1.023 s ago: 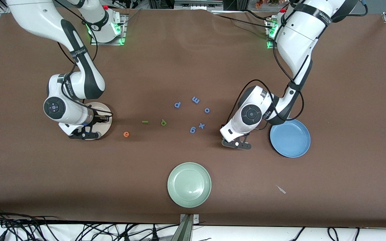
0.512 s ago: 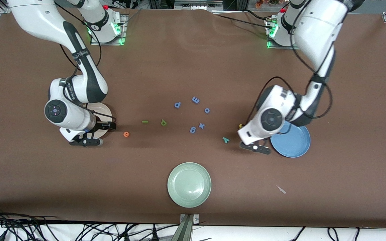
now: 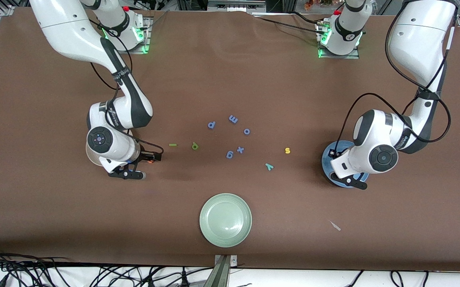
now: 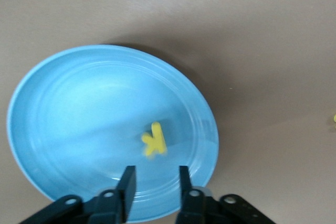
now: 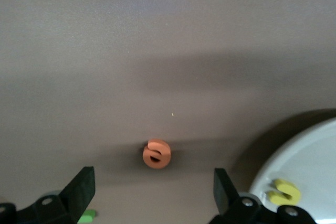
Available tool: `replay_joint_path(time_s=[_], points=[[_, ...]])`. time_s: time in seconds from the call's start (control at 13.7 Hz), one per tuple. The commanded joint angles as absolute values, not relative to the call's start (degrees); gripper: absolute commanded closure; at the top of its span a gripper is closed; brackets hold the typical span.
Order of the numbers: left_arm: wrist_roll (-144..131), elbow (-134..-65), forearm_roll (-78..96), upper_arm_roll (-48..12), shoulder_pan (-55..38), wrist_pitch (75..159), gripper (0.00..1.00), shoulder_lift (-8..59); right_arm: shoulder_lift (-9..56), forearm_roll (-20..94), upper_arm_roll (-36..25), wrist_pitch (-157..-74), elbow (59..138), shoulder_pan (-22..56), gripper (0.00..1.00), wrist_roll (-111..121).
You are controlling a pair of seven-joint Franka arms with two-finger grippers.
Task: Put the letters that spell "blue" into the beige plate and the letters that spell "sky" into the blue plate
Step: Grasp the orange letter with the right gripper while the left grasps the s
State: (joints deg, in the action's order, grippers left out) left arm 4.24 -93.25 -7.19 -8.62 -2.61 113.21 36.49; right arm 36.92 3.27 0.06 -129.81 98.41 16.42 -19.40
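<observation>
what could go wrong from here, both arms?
1. The right gripper hangs open over the orange "e", which lies close to the beige plate holding the yellow "u"; a descent off centre might nudge the small letter instead of pinching it.
2. The left gripper sits over the blue plate with the yellow "k" in it, near the rim; a low exit may clip the plate.

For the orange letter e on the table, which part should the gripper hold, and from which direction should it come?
Come straight down from above: the orange e lies flat on the brown table, so only its outer edges offer grip. Close the fingers across its round outline, pinching two facing sides. The right gripper already hangs open over it, beside the beige plate holding the yellow u.
</observation>
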Motion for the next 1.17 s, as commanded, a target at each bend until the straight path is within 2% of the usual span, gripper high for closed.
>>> replay_joint_path(time_s=[0.0, 0.22, 0.44, 0.73, 0.88, 0.95, 1.02, 1.1], points=[[0.64, -93.08, -7.56, -11.06, -4.56, 113.20, 0.00, 35.33, 38.58, 4.48, 0.61, -130.51, 96.86, 16.78, 0.00, -19.86], [-15.59, -92.81, -7.73, -16.16, -6.49, 115.12, 0.00, 35.94, 39.46, 4.48, 0.88, -131.48, 97.12, 16.79, 0.01, -19.86], [-26.60, -95.70, -8.96, -16.08, -11.95, 120.22, 0.00, 37.62, 40.51, 4.48, 0.79, -132.79, 97.12, 16.61, 0.10, -19.43], [-27.77, -103.96, -9.05, -15.91, -11.26, 134.27, 0.00, 37.44, 40.96, 4.48, 0.79, -133.15, 97.12, 16.08, 0.32, -18.81], [-27.08, -104.33, -9.14, -15.73, -10.81, 134.82, 0.00, 37.44, 41.04, 4.48, 0.79, -133.15, 97.03, 16.00, 0.48, -18.81], [-27.07, -104.15, -9.14, -15.73, -10.81, 135.17, 0.08, 37.70, 41.13, 4.48, 0.79, -133.15, 97.12, 16.00, 0.58, -18.81], [-27.07, -104.06, -9.31, -15.73, -10.98, 135.18, 0.22, 37.71, 41.13, 4.48, 0.79, -133.15, 97.12, 16.00, 0.65, -18.81], [-27.07, -103.98, -10.45, -15.82, -11.07, 135.18, 0.40, 38.05, 41.13, 4.48, 0.79, -133.15, 97.12, 16.00, 0.70, -18.81]])
